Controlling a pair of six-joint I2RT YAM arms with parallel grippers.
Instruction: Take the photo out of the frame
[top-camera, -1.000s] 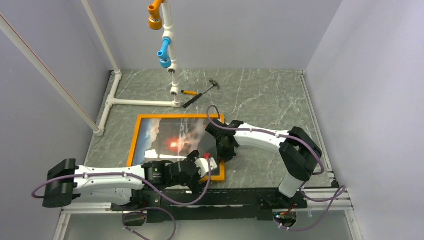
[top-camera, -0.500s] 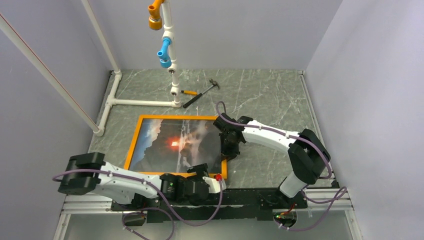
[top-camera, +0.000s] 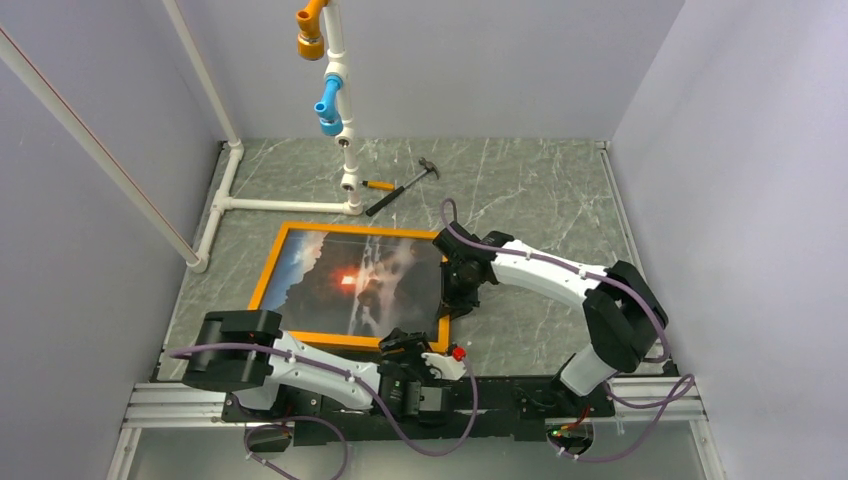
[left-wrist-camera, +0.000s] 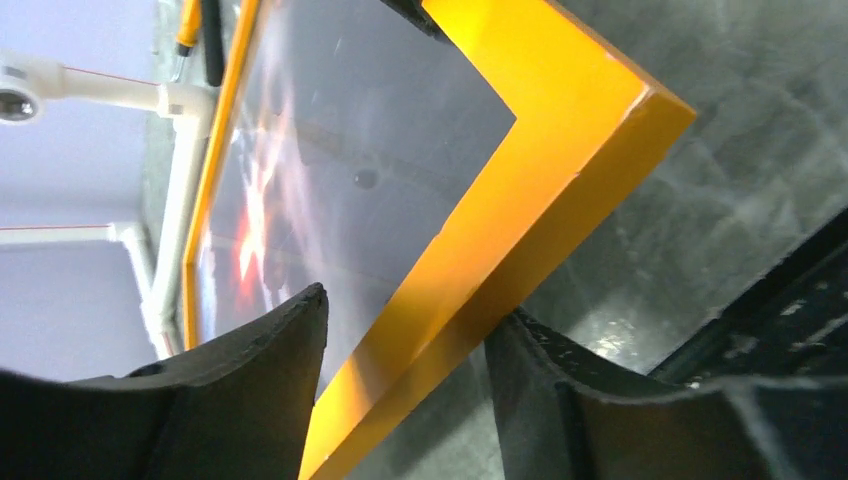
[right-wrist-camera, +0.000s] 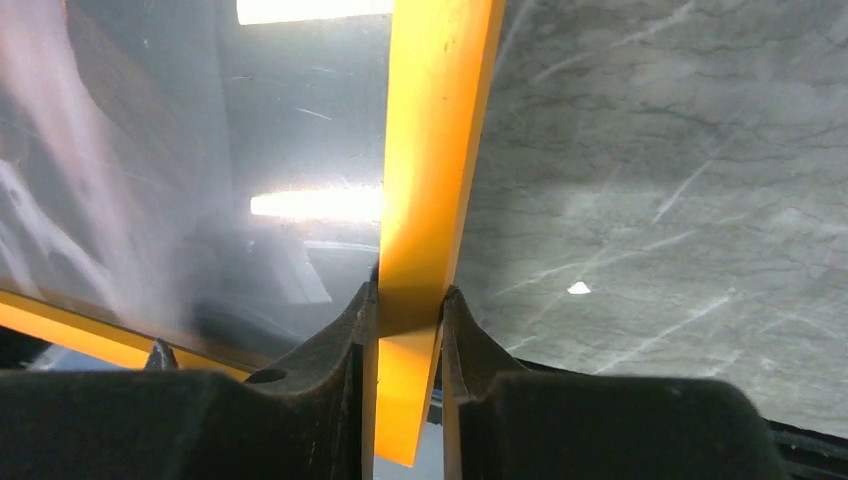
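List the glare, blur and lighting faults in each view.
Top external: soft, even lighting, everything sharp, with little glare on the photo. Left wrist: the photo's surface is hazy with grey reflection, and the near fingers are dark and soft. Right wrist: two bright white glare bars wash out the photo beside the frame, while the table is crisp.

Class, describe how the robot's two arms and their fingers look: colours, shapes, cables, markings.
Both the left arm and right arm have slim white links between chunky black joint housings, with a purple cable looping along each. The left wrist carries a small red dot. The fingers are matte black and taper to blunt tips; no readable markings show.
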